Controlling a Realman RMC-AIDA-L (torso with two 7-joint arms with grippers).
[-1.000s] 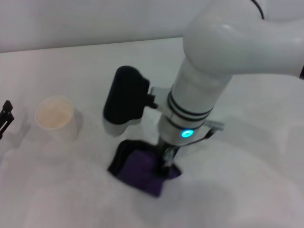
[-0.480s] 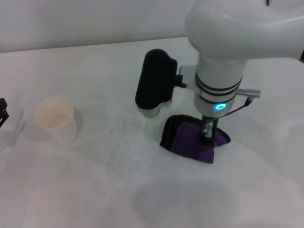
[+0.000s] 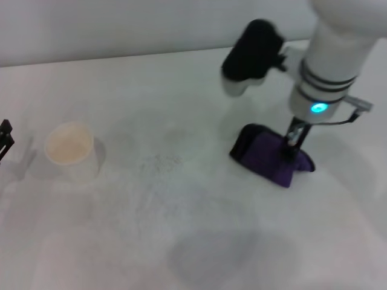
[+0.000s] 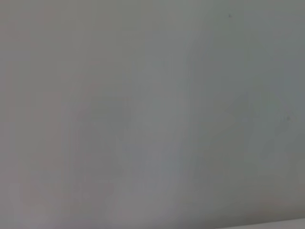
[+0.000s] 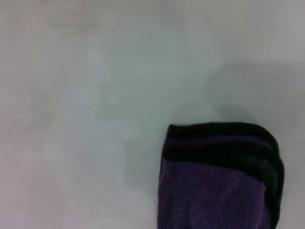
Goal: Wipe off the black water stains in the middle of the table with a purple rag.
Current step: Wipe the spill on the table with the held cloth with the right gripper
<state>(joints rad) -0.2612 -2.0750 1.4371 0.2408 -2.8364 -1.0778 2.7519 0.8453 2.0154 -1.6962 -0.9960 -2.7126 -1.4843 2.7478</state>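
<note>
The purple rag [image 3: 264,158], folded and edged in black, lies on the white table [image 3: 181,241] at the right, a little behind the middle. My right gripper [image 3: 292,147] comes down on its right part and is shut on it. The rag also shows in the right wrist view [image 5: 214,186], its black-edged fold resting on the table [image 5: 71,95]. No black blot shows anywhere; only faint grey speckles [image 3: 160,162] mark the table's middle. My left gripper [image 3: 5,140] shows only as a black sliver at the far left edge.
A white paper cup [image 3: 70,148] stands upright at the left of the table. The right arm's black wrist housing [image 3: 251,51] hangs over the back right. The left wrist view shows only a plain pale surface [image 4: 152,114].
My right arm has carried the rag from the front middle of the table to the right and back. The cup has not moved.
</note>
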